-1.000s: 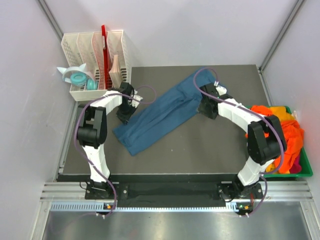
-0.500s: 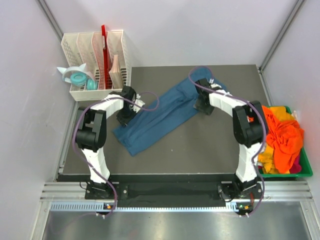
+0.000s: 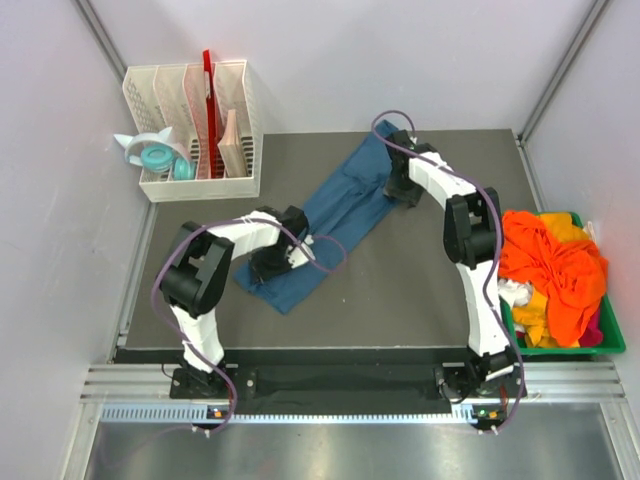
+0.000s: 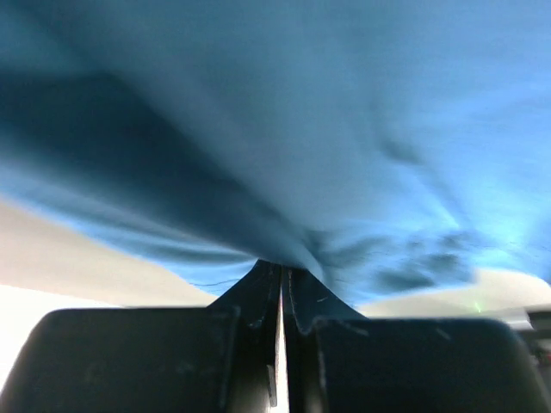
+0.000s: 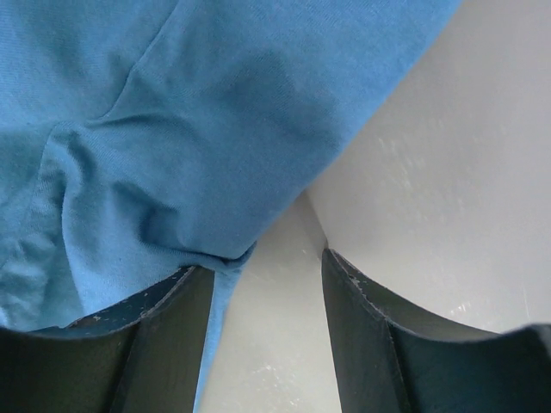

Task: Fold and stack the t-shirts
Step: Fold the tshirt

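Diagonally, one long, creased strip of teal-blue t-shirt (image 3: 345, 203).

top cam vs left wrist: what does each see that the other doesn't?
Top only: the whole teal shirt lying diagonally across the mat, the rack at the far left, and the bin heaped with orange shirts. Left wrist only: the left claw shut on a pinch of teal fabric that bunches at its tips. Both: the teal shirt.
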